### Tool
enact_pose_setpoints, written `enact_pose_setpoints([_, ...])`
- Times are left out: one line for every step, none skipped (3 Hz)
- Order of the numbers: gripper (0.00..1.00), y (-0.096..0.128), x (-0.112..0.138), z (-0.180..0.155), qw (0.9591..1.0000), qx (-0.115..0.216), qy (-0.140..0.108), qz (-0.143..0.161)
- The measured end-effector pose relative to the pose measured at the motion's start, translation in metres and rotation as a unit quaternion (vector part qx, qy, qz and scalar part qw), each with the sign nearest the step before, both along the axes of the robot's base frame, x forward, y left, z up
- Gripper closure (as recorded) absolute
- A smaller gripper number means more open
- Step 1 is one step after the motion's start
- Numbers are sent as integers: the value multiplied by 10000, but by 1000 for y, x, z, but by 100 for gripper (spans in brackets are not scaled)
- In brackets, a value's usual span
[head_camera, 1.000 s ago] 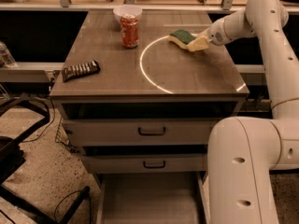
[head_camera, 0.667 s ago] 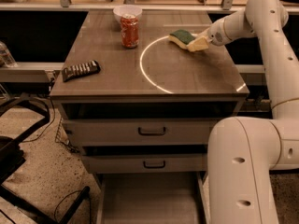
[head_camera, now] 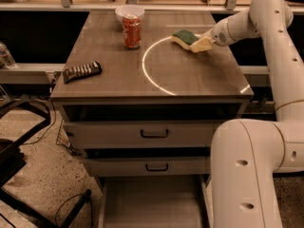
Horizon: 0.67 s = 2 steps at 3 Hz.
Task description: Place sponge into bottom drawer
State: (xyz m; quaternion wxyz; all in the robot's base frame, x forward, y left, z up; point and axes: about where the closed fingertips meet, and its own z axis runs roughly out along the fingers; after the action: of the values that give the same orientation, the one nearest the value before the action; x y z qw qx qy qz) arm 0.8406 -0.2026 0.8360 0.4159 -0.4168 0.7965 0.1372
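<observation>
The gripper [head_camera: 200, 44] sits in the upper right of the frame, low over the back right part of the cabinet top [head_camera: 190, 77]. Its pale tip meets the right end of the sponge [head_camera: 183, 36]. Whether it is released or clenched on the sponge cannot be told from here.

The sponge lies flat on the cabinet top, dark green face up with a yellow edge showing along its near side. It rests on the upper right stretch of a bright ring of light [head_camera: 147, 73] cast on the wood. The white arm [head_camera: 278, 37] runs from the gripper to the right, bends at the top right corner and drops down the right edge. A thick white link [head_camera: 244, 175] fills the lower right.

To the left of the sponge, near the back of the top, stands a red can [head_camera: 132, 31]. A white bowl [head_camera: 129, 12] is just behind it. Well apart from these, near the left front edge, lies a dark flat remote-like object [head_camera: 82, 71].

Below the top, two grey drawers with dark bar handles [head_camera: 154, 133] are closed, one above the other. Beneath them, at the bottom centre of the frame, the bottom drawer [head_camera: 152, 204] is pulled out, showing a plain flat floor and low side walls. The sponge is far above it, not in it.
</observation>
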Motion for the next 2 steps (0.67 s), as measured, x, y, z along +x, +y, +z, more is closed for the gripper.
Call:
enact_pose_setpoints([100, -23, -10, 37, 9994, -206, -211, -198])
enact_pose_setpoints([100, -20, -16, 66, 9988, -231, -379, -186])
